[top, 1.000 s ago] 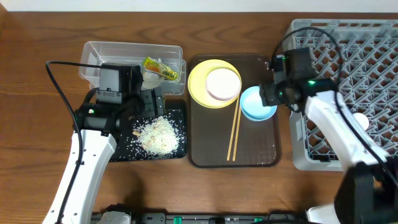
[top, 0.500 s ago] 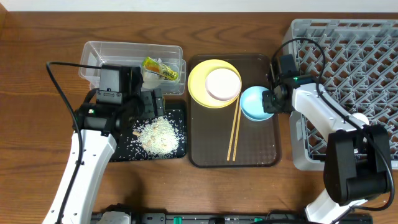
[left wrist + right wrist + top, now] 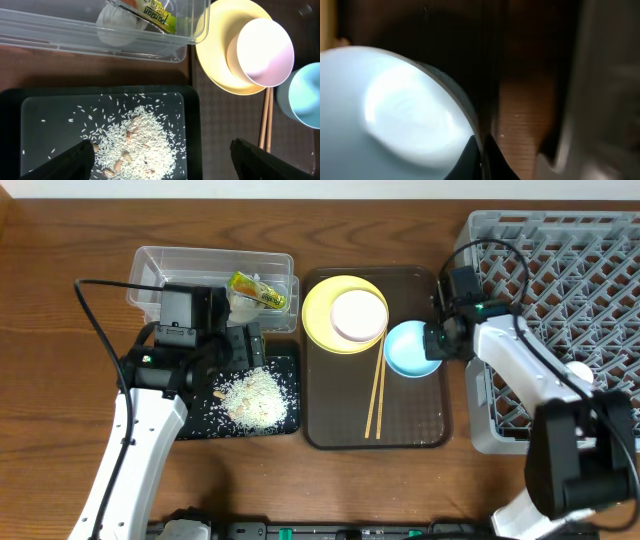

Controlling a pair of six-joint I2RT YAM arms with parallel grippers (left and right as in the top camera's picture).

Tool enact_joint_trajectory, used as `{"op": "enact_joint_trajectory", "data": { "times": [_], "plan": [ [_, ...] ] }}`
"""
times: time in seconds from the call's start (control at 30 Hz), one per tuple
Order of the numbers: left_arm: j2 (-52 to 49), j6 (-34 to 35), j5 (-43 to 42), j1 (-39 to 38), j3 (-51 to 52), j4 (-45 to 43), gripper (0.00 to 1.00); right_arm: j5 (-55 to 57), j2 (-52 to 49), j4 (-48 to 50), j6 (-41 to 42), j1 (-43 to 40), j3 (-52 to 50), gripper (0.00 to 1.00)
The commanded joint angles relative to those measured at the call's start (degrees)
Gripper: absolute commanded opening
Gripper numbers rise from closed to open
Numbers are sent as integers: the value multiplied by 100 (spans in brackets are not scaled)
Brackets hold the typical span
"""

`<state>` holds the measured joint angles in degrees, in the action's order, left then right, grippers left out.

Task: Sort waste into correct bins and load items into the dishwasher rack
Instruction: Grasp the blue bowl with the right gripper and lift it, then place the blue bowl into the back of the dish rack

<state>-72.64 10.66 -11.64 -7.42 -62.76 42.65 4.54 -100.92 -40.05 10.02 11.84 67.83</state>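
brown tray front right corner bare, chopsticks and rack flanking blue bowl

Glossy light blue bowl, probably ceramic; clear plastic tub; glossy black tray; wood-grain table.

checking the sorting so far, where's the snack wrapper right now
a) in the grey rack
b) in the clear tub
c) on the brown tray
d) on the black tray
b, the snack wrapper lies inside the clear tub, while the black tray holds the rice and some brown pieces.
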Motion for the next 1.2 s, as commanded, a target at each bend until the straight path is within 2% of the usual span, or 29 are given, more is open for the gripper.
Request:
{"op": "enact_joint_trajectory", "data": {
  "times": [0.0,0.17,0.3,0.53,0.93,1.17],
  "plan": [
    [-33,13,35,22,-57,17,89,461,752,42,20,-216,378,1],
    [-33,13,35,22,-57,15,89,1541,1519,577,20,-219,444,1],
    [-33,13,35,22,-57,15,89,3038,1644,1401,-9,-219,444,1],
    [-33,13,35,22,-57,15,89,4223,1152,3410,-1545,-389,444,1],
    [-33,13,35,22,-57,17,89,4437,-216,5967,-2601,-1051,444,1],
    [-33,15,35,22,-57,20,89,4496,-890,6190,-2636,-1123,444,1]
  ]
}}
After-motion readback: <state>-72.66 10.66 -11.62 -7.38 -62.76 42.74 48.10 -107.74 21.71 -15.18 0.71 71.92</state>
